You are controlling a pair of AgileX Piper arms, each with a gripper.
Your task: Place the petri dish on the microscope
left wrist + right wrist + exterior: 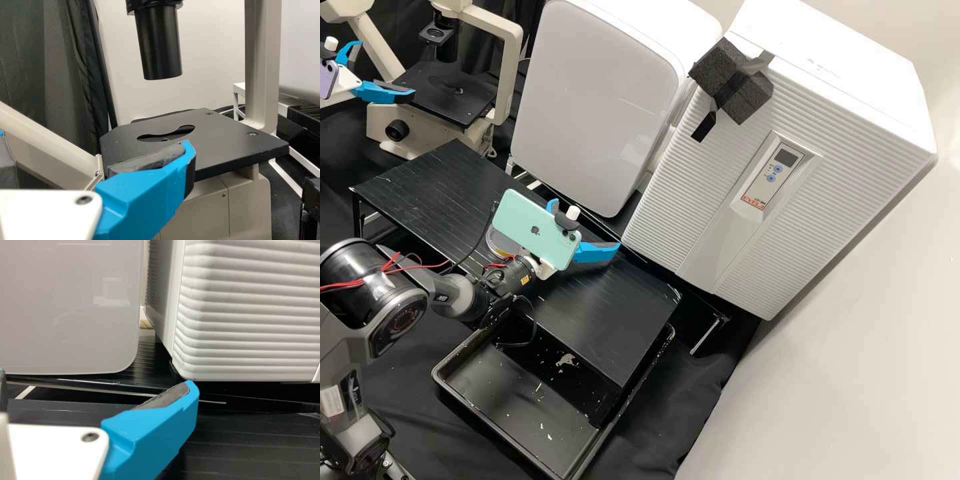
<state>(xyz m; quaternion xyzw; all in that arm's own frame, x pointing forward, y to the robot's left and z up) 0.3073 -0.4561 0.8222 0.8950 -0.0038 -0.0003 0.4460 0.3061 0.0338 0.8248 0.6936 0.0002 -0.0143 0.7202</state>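
Left claw [387, 69], spread, beside the microscope [470, 110]; right claw [585, 225], likewise spread, above the surface [607, 320]. The probable petri dish [499, 245] lies there, partly hidden; grasping, transfer and placement apparently remain.

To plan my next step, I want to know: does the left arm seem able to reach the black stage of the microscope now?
Probably yes. Its open pincer is near the stage, and I see nothing standing between them.
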